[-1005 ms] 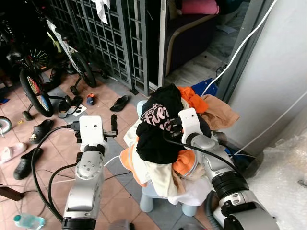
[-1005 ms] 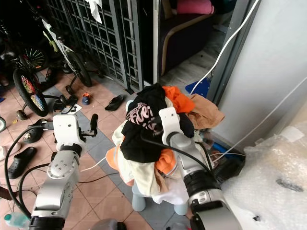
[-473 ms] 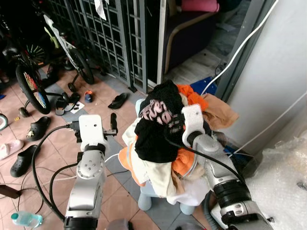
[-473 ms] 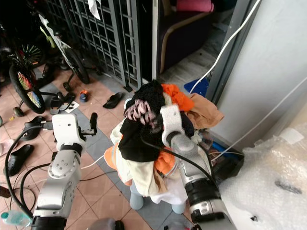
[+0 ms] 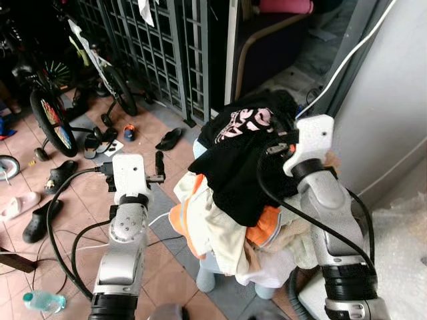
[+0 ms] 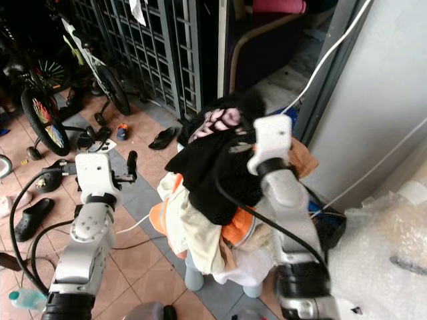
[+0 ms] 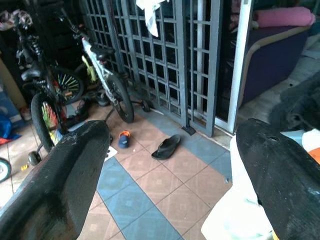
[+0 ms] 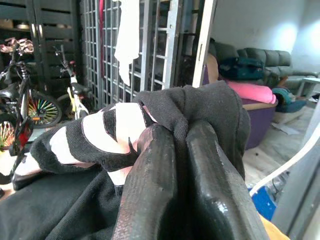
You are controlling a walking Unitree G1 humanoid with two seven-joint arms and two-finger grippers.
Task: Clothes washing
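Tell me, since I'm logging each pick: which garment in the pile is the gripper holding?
The black garment with pale lettering, pinched in the right gripper and lifted above the pile. The orange, cream and tan pieces lie loose below.

right gripper (image 8: pixel 180 150): two black fingers pinched on black garment with white lettering (image 8: pixel 125 132) | behind: grey metal grille gate (image 8: pixel 145 45), hanging white cloth (image 8: pixel 126 35), bicycle (image 8: pixel 25 100), pink cushion on sofa (image 8: pixel 257 92)

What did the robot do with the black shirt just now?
The right gripper, shut on the black shirt, has lifted it higher off the clothes pile and swung right. The left gripper stayed open beside the pile, holding nothing.
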